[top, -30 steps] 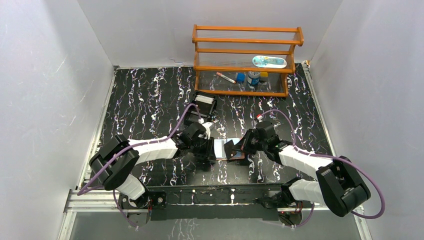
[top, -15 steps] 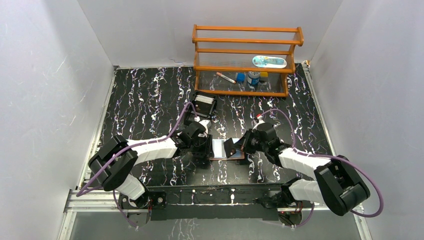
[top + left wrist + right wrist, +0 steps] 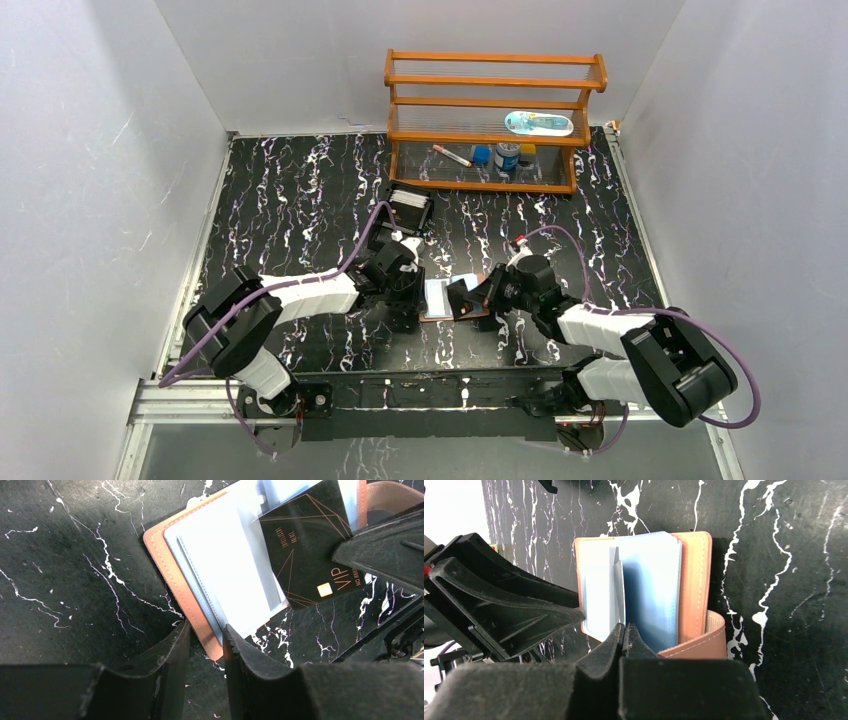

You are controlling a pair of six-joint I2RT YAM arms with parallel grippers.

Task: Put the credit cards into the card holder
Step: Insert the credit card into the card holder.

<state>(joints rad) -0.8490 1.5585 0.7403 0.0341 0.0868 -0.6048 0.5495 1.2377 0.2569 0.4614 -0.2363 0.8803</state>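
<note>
Robot lab cell: white walls [image 3: 100, 150], marbled table [image 3: 290, 190].

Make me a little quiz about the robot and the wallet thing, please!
1. True or false: the card holder is folded shut on the table.
2. What colour is the credit card pinched in the right fingers? A black, B orange, C white.
3. Fill the gap: the word printed beside the card's gold chip is ____.

Key: 1 false, it lies open with its pale sleeves showing. 2 A. 3 VIP.
</note>
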